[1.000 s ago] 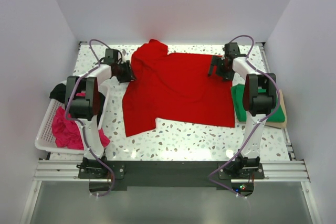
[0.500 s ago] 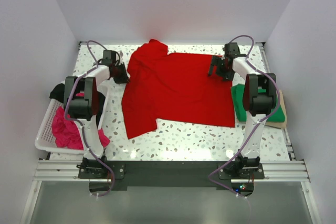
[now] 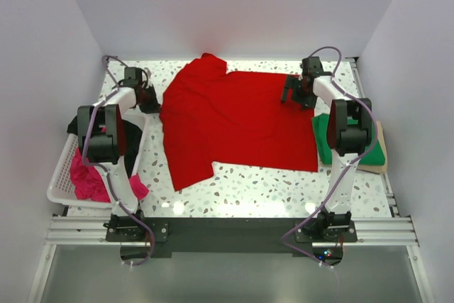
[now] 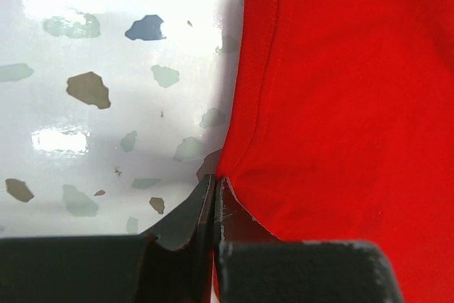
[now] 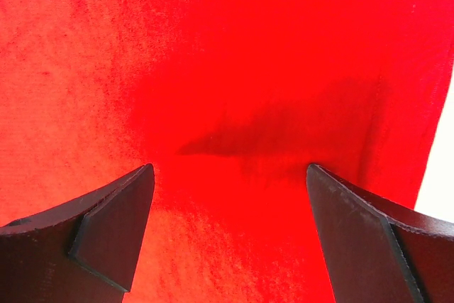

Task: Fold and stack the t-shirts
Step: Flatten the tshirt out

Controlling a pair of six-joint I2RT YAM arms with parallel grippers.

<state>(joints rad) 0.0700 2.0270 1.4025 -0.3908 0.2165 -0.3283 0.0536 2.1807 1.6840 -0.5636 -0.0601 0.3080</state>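
On the tabletop [image 3: 241, 189]: the red t-shirt [image 3: 241, 122] lies spread almost flat across the middle of the frame, one sleeve bunched at upper centre, not yet folded.
My left gripper [image 4: 214, 200]: pinched fully together on the shirt's left edge, at the upper left of the cloth. My wrist view shows the stitched hem running down into the closed tips.
My right gripper [image 5: 228, 172]: spread wide over the shirt's upper right corner, holding nothing. Red cloth fills the view between its tips.
Other shirts: the green t-shirt [image 3: 328, 140] sits folded at the right of the frame, just beside the red one. The pink t-shirt [image 3: 85, 175] and black t-shirt [image 3: 74, 125] are crumpled in the white basket [image 3: 60, 168] at lower left.
Handling: light, limp knit, by my judgement. It should sag and drag rather than keep a shape, and a thin pinch may slip free.
Where to hold: hems and corners, where the stitching adds thickness, with one hold on each side so that a fold runs straight.
Hard to make out: how much cloth my left tips really have; whether my right tips touch the shirt or hover; the collar; and the green shirt's near part, hidden behind my right arm.
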